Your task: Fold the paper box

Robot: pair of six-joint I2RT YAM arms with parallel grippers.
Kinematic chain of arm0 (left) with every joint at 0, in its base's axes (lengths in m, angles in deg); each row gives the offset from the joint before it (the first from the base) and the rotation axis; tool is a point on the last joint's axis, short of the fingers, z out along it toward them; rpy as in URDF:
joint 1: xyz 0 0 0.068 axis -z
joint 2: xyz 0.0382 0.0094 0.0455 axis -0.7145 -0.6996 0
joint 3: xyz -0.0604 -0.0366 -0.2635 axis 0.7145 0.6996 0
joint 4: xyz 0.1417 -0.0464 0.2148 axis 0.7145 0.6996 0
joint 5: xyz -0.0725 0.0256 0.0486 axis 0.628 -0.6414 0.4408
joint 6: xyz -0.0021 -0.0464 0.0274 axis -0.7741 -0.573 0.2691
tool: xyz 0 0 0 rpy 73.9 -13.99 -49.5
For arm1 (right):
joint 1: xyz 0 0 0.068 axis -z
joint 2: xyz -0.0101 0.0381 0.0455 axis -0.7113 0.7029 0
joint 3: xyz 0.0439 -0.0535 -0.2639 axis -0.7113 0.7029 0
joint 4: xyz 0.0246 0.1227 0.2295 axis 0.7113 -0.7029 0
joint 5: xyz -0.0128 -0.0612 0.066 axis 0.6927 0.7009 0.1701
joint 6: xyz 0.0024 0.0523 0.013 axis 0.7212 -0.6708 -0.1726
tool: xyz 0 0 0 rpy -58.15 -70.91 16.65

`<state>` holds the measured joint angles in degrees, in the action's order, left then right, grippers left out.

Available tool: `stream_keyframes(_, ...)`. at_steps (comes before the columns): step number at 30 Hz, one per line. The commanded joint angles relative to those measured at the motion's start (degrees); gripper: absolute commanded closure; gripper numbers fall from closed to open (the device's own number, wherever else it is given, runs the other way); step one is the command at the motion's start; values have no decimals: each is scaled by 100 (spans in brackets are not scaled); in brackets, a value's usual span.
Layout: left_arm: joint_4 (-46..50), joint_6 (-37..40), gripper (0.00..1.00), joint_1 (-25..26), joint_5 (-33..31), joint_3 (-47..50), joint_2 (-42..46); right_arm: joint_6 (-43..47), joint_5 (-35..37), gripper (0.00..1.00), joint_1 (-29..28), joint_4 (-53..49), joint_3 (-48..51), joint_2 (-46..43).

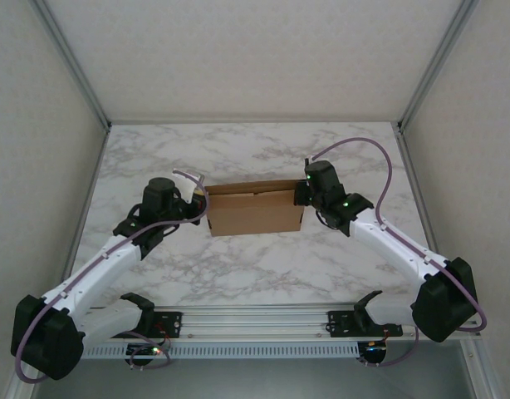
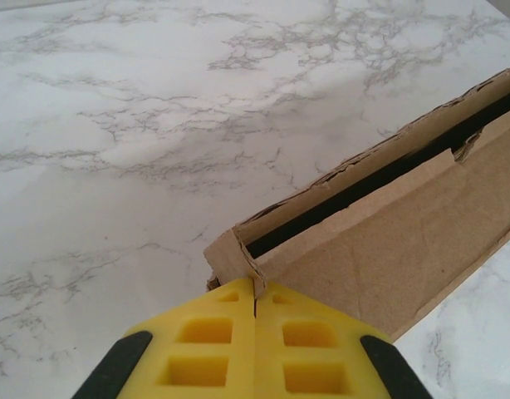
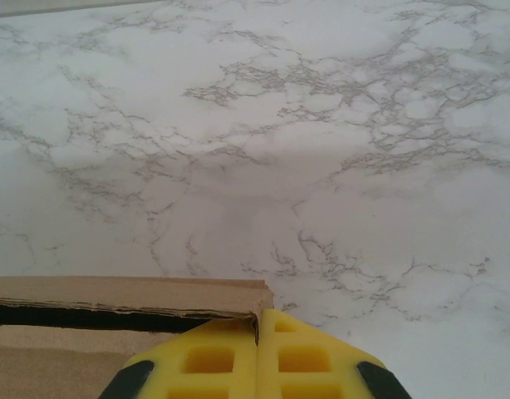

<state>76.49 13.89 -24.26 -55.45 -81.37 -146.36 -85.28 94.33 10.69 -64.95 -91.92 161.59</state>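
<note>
We count one paper box (image 1: 253, 212). Left end effector (image 2: 255, 291), right end effector (image 3: 257, 320): two, both closed, touching box corners. Wrist views add dark gap (image 2: 363, 187) inside.

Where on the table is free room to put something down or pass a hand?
Free: the wide strip of table beyond the box, and the strip between box and rail. Crowded: both box ends, where the left gripper and right gripper sit.
</note>
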Motion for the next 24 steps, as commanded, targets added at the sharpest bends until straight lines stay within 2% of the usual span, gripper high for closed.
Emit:
stream_keyframes(1,355,-145,98,142,144,272,0,88,-156,100,-86,-550,339,68)
stream_keyframes(24,170,-377,98,151,38,863,403,-231,-396,100,-91,66,1616,-554)
